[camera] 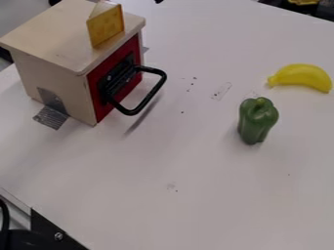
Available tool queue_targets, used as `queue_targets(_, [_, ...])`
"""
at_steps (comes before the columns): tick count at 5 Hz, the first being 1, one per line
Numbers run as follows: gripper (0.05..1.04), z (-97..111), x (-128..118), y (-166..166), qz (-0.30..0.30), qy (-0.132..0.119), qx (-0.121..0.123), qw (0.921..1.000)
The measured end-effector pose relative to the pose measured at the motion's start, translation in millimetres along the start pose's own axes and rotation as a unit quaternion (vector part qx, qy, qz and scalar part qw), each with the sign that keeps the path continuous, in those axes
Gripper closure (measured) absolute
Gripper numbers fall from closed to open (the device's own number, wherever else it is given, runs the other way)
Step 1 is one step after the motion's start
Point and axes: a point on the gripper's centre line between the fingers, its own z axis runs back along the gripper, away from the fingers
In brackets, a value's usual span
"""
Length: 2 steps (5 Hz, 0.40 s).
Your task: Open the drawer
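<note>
A: Where's the claw (158,1)?
B: Just a dark bit of it, at the far edge, beyond the box (55,80) and a little to its right.
A: Wide or narrow?
B: I can't tell, nor whether it holds anything.
A: What's closest to it?
B: The cheese (106,25), upright on the box's top, by the right edge.
A: And the drawer (95,101)?
B: In the box's right side, at the far left of the table (189,195). Its red front sits flush, so it looks shut. The black handle (155,91) juts out to the right.
A: What holds the box?
B: There's grey tape (50,117) running from its near wall onto the table.
A: Anything farther out?
B: The banana (302,76) lies at the right. The green pepper (256,122) is nearer and a bit left of it, not touching.
</note>
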Motion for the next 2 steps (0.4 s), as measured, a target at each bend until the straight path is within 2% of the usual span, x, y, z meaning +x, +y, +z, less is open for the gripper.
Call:
queue_targets(1, [0.083, -12, -4, -1, 0.0, 0.02, -0.004, 0.9998])
queue_targets(2, [0.083, -31, -15, -20, -0.022, 0.044, -0.011, 0.9987])
